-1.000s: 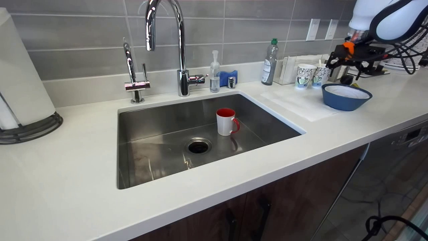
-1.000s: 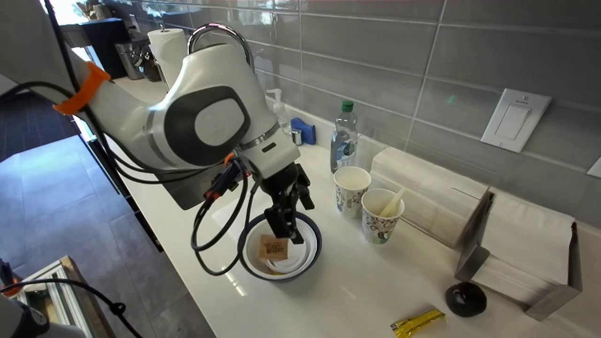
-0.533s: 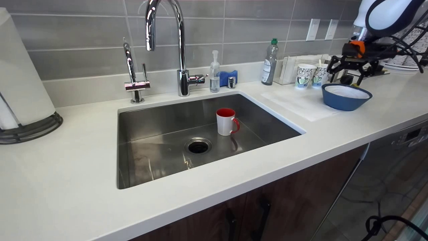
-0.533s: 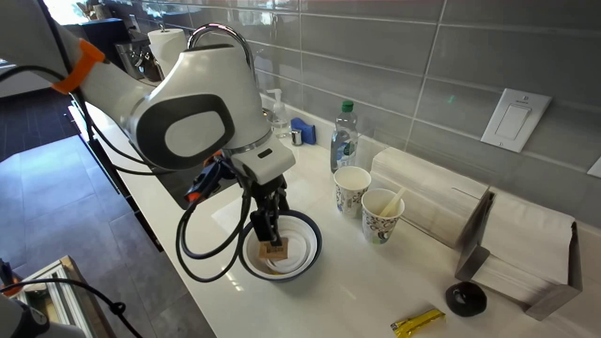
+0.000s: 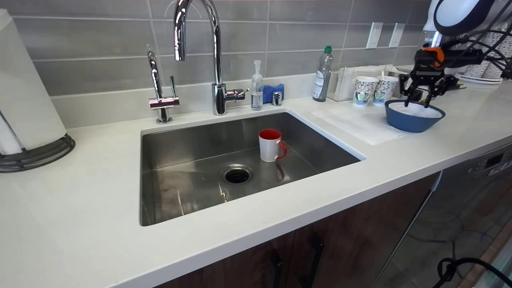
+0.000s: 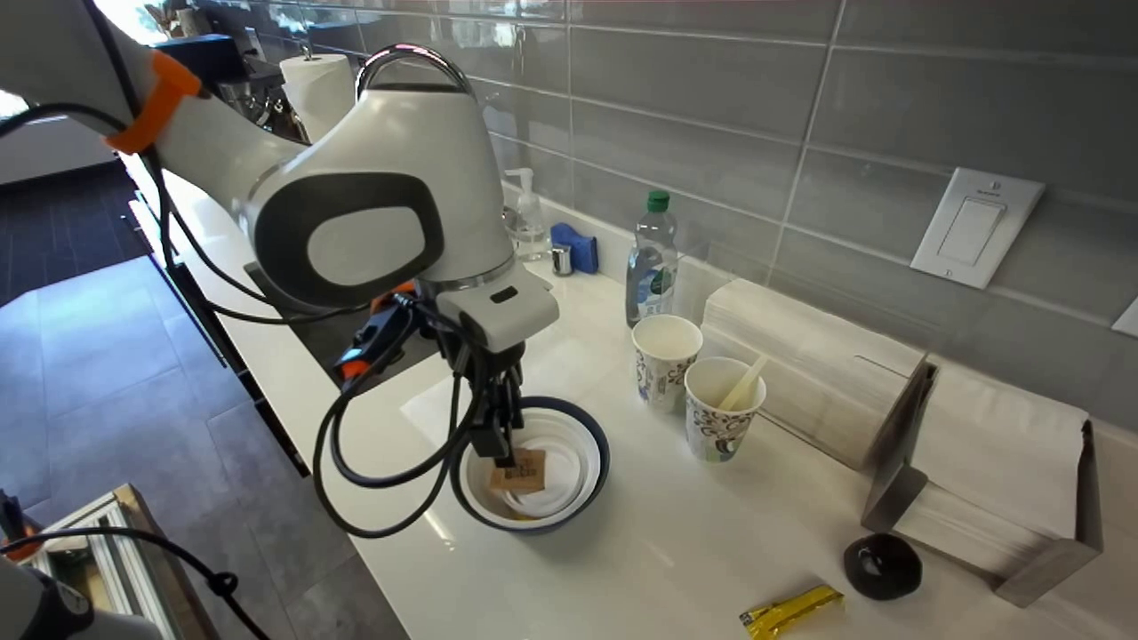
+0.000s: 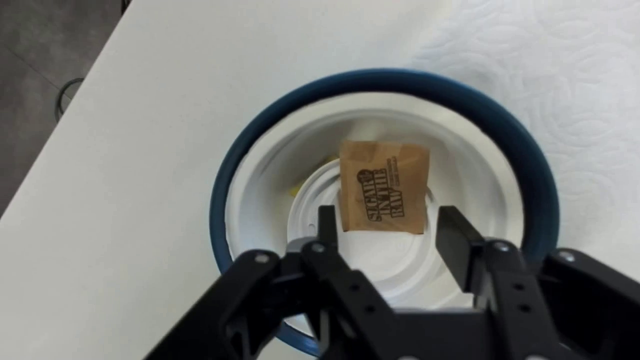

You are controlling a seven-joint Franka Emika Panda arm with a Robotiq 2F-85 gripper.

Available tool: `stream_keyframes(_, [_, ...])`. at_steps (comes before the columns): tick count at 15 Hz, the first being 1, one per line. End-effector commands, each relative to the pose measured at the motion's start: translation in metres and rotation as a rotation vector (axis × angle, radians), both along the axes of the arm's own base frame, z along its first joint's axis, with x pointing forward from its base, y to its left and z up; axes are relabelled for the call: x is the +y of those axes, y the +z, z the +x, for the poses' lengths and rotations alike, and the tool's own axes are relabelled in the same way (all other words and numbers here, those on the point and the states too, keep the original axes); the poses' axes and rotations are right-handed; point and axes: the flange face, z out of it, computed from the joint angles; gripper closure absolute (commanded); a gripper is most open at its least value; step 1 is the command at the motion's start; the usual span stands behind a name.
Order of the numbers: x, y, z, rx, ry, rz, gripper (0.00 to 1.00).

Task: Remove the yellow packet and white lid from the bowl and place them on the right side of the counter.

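Lid (image 7: 382, 257) in white bowl (image 7: 467, 175), partly under brown packet (image 7: 385, 187), below half-spread, empty pincer (image 7: 386, 227).

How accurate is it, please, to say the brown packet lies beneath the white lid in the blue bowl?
Not quite: the wrist view shows the brown packet lying partly atop the white lid, not beneath it; both are in the blue bowl.
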Motion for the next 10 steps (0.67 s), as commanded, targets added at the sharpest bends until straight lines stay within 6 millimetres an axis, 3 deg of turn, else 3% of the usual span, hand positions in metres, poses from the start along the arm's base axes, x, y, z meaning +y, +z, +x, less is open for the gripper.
stream_keyframes(1, [-0.001, 0.001, 0.005, 0.027, 0.012, 0.023, 0.64])
stream_keyframes(2, [-0.001, -0.001, 0.005, 0.026, 0.019, 0.024, 0.66])
stream_keyframes(5, [0.001, -0.009, 0.008, 0.024, 0.047, 0.028, 0.45])
stream_keyframes(9, [0.007, -0.021, 0.011, 0.021, 0.084, 0.048, 0.35])
stream_keyframes(10, [0.007, -0.024, 0.012, 0.024, 0.088, 0.045, 0.38])
